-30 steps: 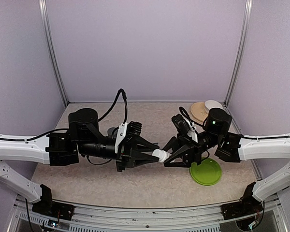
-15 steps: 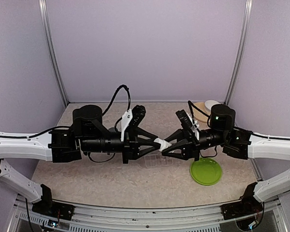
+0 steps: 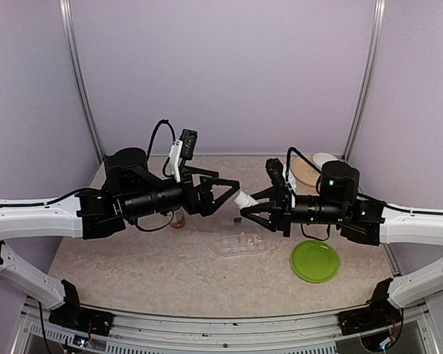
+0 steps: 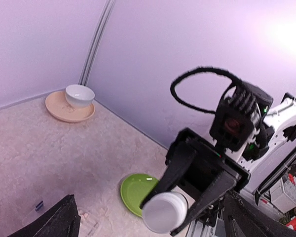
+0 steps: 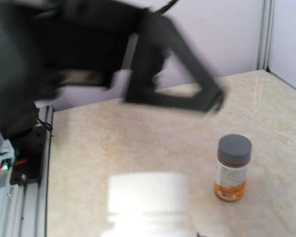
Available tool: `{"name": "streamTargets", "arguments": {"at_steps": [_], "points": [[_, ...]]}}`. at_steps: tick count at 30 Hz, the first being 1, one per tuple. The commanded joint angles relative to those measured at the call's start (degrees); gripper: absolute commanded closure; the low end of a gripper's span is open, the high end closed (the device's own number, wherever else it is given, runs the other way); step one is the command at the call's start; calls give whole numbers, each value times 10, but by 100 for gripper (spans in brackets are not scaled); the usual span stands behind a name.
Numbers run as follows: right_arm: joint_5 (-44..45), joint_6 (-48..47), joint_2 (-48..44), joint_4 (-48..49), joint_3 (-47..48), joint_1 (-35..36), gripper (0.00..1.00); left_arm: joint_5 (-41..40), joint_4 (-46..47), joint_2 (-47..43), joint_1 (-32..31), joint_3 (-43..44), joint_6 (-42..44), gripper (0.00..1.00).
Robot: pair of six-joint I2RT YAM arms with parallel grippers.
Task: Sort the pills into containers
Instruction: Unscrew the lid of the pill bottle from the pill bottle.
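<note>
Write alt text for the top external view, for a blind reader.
Two arms meet mid-air above a beige table: the right hand grips a white bottle, the left hand is open beside it. On the table sit a clear pill organiser, a green plate and an amber bottle, with a white bowl at back right.

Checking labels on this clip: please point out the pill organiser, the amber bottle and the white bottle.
pill organiser [image 3: 243, 244]: top external view, its middle compartments.
amber bottle [image 5: 232, 173]: right wrist view, its label.
white bottle [image 4: 164, 212]: left wrist view, its round end.
</note>
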Motion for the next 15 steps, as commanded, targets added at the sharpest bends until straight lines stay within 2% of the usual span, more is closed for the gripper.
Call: {"name": "streamTargets", "arguments": {"at_steps": [1, 10, 15], "points": [[2, 39, 5, 49, -1, 18, 100, 87, 115, -3, 40, -19, -3, 1], [4, 88, 50, 95, 10, 31, 100, 219, 202, 46, 50, -27, -6, 1], [-1, 108, 51, 120, 3, 30, 100, 253, 233, 50, 48, -41, -8, 1]]}}
